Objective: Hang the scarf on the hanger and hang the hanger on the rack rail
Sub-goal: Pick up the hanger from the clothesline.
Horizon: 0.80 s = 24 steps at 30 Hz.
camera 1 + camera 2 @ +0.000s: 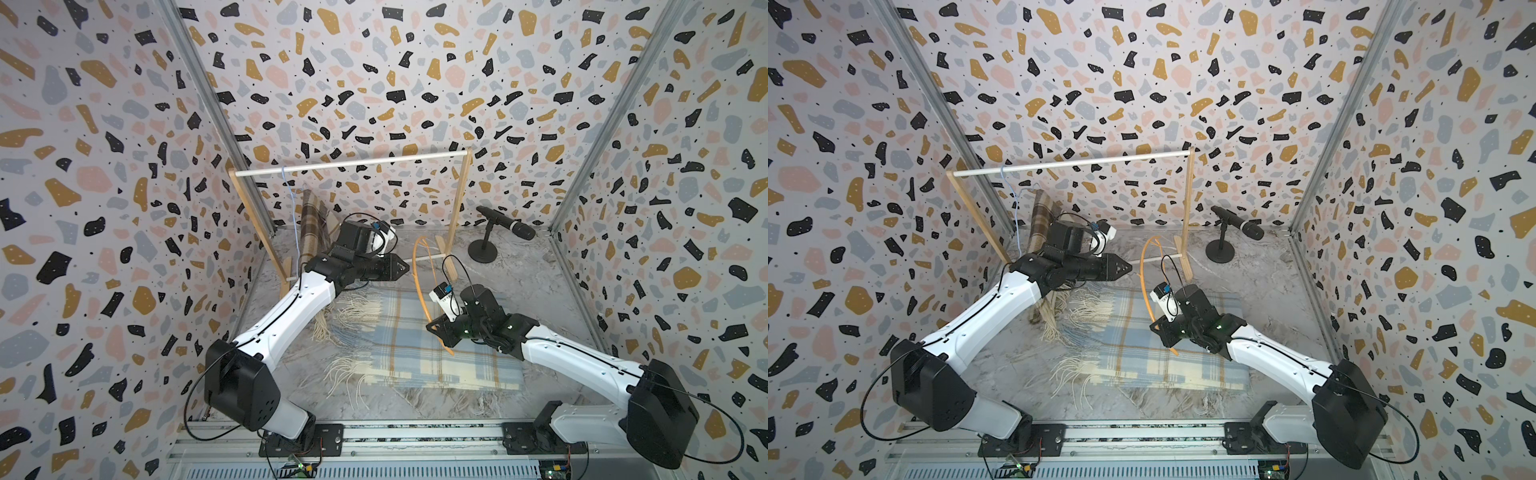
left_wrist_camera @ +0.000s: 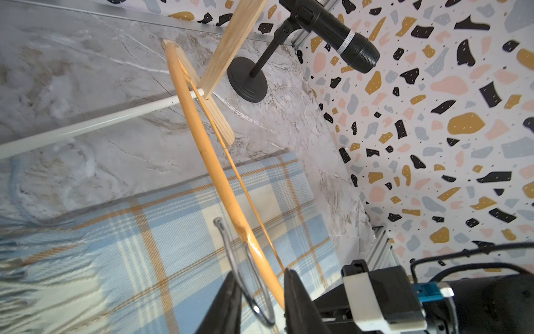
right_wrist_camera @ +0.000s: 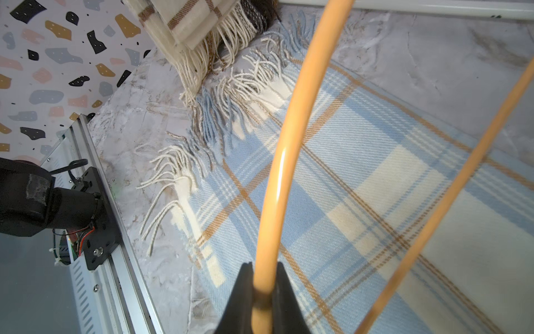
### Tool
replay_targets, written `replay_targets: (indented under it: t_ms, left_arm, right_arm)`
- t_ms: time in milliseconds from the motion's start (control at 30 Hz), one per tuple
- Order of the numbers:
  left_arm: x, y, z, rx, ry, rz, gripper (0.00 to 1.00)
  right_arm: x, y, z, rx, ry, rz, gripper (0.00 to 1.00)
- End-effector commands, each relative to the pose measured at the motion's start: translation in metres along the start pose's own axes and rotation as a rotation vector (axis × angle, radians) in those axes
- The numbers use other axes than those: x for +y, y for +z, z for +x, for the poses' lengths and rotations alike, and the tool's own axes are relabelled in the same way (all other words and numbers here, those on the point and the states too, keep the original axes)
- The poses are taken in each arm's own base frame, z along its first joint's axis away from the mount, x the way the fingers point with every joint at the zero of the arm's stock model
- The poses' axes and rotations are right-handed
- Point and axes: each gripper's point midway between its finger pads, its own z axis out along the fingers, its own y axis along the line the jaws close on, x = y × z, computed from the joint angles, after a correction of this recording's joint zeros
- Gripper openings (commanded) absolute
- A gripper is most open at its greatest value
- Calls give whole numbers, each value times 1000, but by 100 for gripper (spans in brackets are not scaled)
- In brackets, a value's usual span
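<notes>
Your right claw (image 3: 263,269) pinches the hanger (image 3: 276,188) near its 6 o'clock end, your left claw (image 2: 260,273) straddles its middle, grip unclear, while the scarf (image 1: 415,361) lies flat on the surface (image 1: 532,286) beneath, long axis 9-to-3, fringe (image 1: 349,316) at 9, nearer your left arm (image 1: 299,307).

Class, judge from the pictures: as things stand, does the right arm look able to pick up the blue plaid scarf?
Probably not: the right gripper is shut on the wooden hanger, leaving no free jaws, though the blue plaid scarf lies flat beneath it.
</notes>
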Motion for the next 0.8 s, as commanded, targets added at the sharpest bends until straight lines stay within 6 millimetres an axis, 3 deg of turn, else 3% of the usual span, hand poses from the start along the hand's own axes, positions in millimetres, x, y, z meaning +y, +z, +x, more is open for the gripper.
replay_targets:
  t_ms: [0,200,267,600,767]
  left_arm:
    - [-7,0,-9,-20,38,17,19]
    - [-5,0,-8,-19,45,4,1]
    - [-4,-5,-8,-25,56,-11,0]
    - [-3,-32,-8,-67,103,-61,0]
    - [3,-49,-8,-100,94,-65,0]
  right_arm:
    - [10,-9,-26,-68,-59,-11,0]
    - [8,-10,-28,-64,-69,4,0]
    - [7,-12,-27,-51,-77,14,5]
    - [20,-37,-27,48,-175,1,75]
    - [24,-68,-41,-1,-224,23,98]
